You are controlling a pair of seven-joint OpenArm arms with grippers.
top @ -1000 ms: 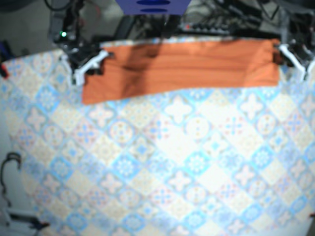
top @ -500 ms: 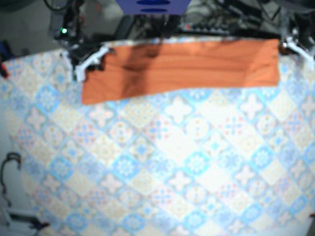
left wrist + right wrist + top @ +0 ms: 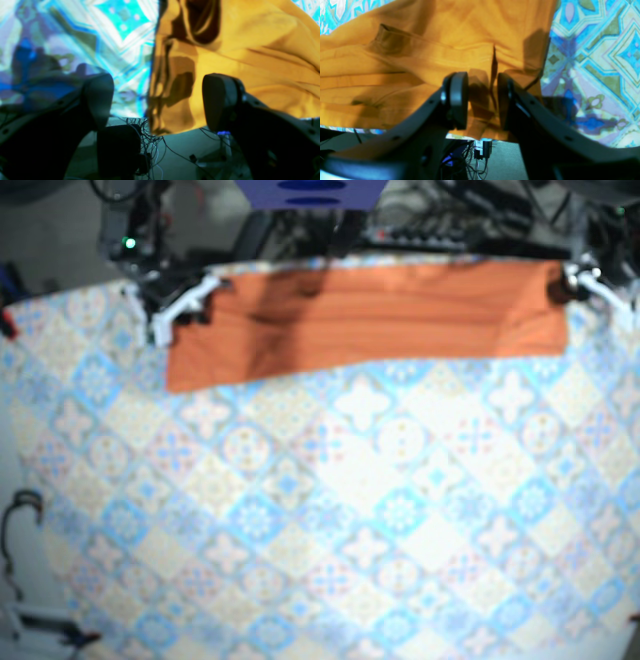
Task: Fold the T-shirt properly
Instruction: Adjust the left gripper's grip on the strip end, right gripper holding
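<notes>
Tile-patterned cloth covers the worktop [image 3: 380, 510]. At its far edge lies the orange T-shirt [image 3: 380, 310], a long creased band. The left end effector [image 3: 157, 97] gapes wide at one end; the right end effector [image 3: 482, 100] is narrowly parted over the other.

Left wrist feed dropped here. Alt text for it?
The left end effector is open, its dark fingers either side of the folded side edge of the orange T-shirt. Shirt fills the right, patterned tablecloth the left; cables show below the table edge.
</notes>
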